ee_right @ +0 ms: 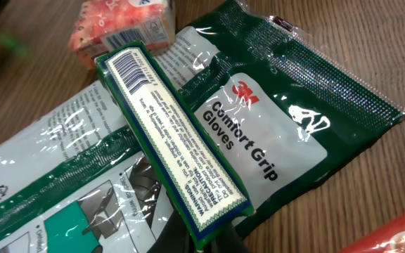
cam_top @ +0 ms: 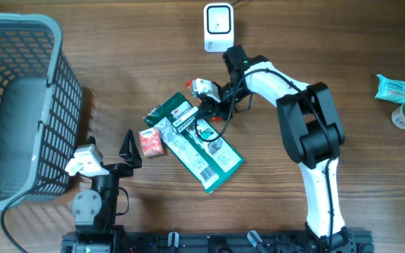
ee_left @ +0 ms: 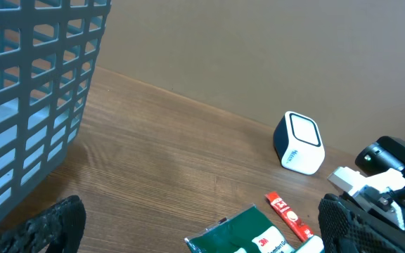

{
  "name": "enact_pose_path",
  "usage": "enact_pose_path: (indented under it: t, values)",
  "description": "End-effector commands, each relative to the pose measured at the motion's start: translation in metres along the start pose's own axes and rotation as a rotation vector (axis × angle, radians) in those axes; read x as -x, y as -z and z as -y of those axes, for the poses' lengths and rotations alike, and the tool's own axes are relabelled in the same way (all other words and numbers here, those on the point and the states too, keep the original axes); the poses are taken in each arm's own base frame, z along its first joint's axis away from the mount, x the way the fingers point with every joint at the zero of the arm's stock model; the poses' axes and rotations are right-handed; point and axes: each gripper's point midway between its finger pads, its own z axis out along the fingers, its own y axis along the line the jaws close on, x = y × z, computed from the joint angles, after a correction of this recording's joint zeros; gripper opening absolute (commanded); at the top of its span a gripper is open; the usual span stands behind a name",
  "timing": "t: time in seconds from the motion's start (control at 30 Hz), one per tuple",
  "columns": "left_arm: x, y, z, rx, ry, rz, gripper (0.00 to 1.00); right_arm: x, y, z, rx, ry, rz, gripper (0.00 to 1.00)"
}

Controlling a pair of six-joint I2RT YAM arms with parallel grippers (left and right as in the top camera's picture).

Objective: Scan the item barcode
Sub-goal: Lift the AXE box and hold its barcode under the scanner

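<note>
Right pincer [ee_right: 206, 242] is closed on the near end of the box [ee_right: 174, 133], lying on the gloves pack [ee_right: 273, 133] at 7 o'clock from the scanner [cam_top: 218, 27]; it looks light and stiff, so this end grip leaves the barcode [ee_right: 129, 70] free.

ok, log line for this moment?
phase: grasp | right gripper: shut on narrow green-edged barcode box, atop green glove pack | left gripper: open | white scanner: not reached

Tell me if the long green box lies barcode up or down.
Up: the box lies across the glove bag, its barcode facing the right wrist camera.
</note>
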Motion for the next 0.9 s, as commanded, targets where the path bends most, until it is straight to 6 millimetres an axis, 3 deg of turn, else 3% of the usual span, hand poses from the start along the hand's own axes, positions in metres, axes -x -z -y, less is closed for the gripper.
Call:
enact_pose_path:
  t: [0.0,0.13,0.23,0.37,0.47,0.53,0.6,0.7,0.8,0.87]
  values:
    - [-0.001,0.0,0.001,-0.009,-0.012,0.002,1.0,0.044,0.031,-0.013,-0.01,0.024,0.066,0.04]
    - [-0.001,0.0,0.001,-0.009,-0.012,0.002,1.0,0.082,0.062,-0.035,-0.031,-0.059,0.092,0.04]
    - [-0.001,0.0,0.001,-0.009,-0.012,0.002,1.0,0.097,0.069,-0.021,-0.062,-0.509,0.15,0.04]
    - [-0.001,0.0,0.001,-0.009,-0.012,0.002,1.0,0.102,0.073,-0.017,-0.023,-0.949,0.195,0.04]
    - [-0.001,0.0,0.001,-0.009,-0.012,0.002,1.0,0.122,0.087,0.013,-0.032,-1.227,0.33,0.04]
    - [-0.001,0.0,0.001,-0.009,-0.012,0.002,1.0,0.148,0.11,0.034,0.015,-1.307,0.478,0.04]
    - [-0.001,0.0,0.001,-0.009,-0.012,0.002,1.0,0.158,0.13,0.05,0.023,-1.391,0.574,0.04]
    - [-0.001,0.0,0.001,-0.009,-0.012,0.002,1.0,0.15,0.17,0.091,0.091,-1.636,0.766,0.04]
    - [-0.001,0.0,0.001,-0.009,-0.012,0.002,1.0,0.127,0.178,0.122,0.204,-1.76,0.856,0.04]
    - [-0.001,0.0,0.001,-0.009,-0.012,0.002,1.0,0.105,0.167,0.141,0.305,-1.894,0.884,0.04]
